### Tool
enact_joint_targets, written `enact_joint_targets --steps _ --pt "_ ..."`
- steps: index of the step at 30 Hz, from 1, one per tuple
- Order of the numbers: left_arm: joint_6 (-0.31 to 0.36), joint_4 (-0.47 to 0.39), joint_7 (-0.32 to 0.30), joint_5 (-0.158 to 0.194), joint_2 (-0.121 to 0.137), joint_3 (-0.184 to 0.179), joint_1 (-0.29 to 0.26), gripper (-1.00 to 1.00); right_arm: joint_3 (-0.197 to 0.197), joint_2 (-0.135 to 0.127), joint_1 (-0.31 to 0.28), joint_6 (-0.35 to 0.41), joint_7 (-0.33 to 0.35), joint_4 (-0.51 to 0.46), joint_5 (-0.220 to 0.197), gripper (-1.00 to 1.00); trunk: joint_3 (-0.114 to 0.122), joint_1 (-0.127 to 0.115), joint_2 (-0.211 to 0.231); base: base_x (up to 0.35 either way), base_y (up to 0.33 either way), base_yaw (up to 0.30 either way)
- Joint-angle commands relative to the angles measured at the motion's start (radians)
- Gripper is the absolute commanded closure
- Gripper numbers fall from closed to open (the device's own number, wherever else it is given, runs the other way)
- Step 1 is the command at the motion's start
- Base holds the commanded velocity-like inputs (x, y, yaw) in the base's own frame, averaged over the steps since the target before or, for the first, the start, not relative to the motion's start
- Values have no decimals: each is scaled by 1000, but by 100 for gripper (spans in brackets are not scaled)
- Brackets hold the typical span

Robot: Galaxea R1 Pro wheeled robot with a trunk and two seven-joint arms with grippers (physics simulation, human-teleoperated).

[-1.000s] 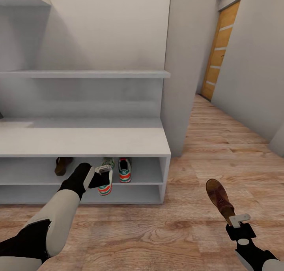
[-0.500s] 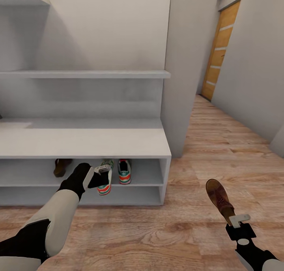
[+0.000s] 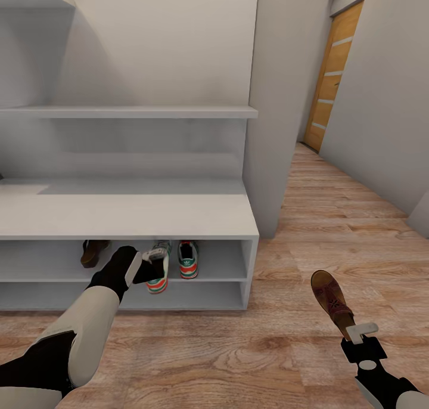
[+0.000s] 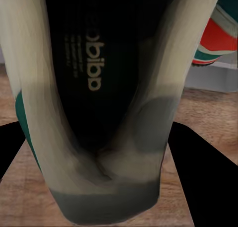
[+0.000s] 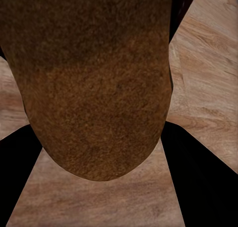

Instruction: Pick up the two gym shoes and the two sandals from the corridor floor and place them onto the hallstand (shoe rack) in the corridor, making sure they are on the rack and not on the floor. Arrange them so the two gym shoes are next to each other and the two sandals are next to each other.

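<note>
My left gripper [image 3: 155,257] is shut on the heel of a white gym shoe [image 3: 158,273] with teal stripes, held at the front edge of the hallstand's [image 3: 125,215] upper shelf compartment. Up close the held gym shoe [image 4: 99,88] shows its dark insole. The second gym shoe [image 3: 188,257] [image 4: 215,38] stands on that shelf just to the right. A brown sandal [image 3: 93,251] lies on the same shelf further left. Low at the right, my right gripper [image 3: 360,333] is shut on the other sandal [image 3: 330,298] [image 5: 94,78], held above the corridor floor [image 3: 286,349].
A grey wall pillar [image 3: 280,99] stands right of the hallstand. The corridor runs back on the right to an orange wooden door [image 3: 330,75]. A floating shelf [image 3: 131,111] hangs above the bench top. Bare plank floor lies in front of the rack.
</note>
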Motion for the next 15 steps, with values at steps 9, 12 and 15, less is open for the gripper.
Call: enact_joint_targets --steps 9,12,15 --pt "-44 1 -6 -8 -1 8 0 100 9 -1 0 -3 -3 -1 -11 100 -1 0 0 0 0 0" --pt "-46 17 -6 -8 -1 7 0 100 9 0 0 -3 -3 -1 -11 100 -1 0 0 0 0 0" --pt "-48 35 -6 -8 -1 7 0 100 9 0 0 -3 -3 -1 -11 100 -1 0 0 0 0 0"
